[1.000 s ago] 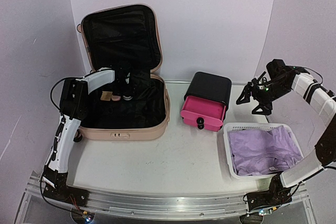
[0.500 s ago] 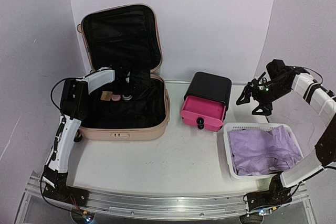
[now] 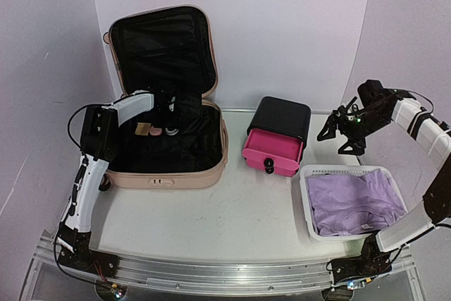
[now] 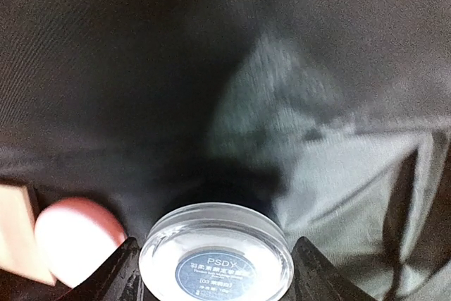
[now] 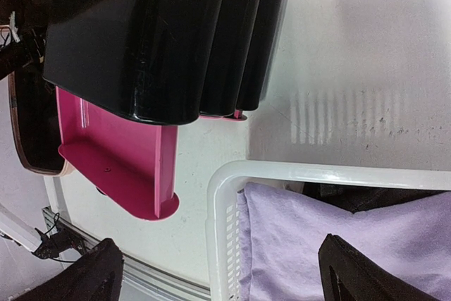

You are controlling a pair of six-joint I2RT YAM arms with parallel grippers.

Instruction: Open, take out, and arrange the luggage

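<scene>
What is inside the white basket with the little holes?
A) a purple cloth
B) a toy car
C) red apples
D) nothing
A: a crumpled lilac-purple cloth lies inside the white perforated plastic basket, filling most of it.

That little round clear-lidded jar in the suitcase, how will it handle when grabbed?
The round jar looks hard and smooth, so it may slip in the left gripper. Its lid looks flat, so it probably sits stable; on edge, it would likely roll.

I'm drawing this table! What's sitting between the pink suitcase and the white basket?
The black-and-pink drawer box sits between the luggage and the white basket, its pink drawer pulled out. The top view shows it.
</scene>
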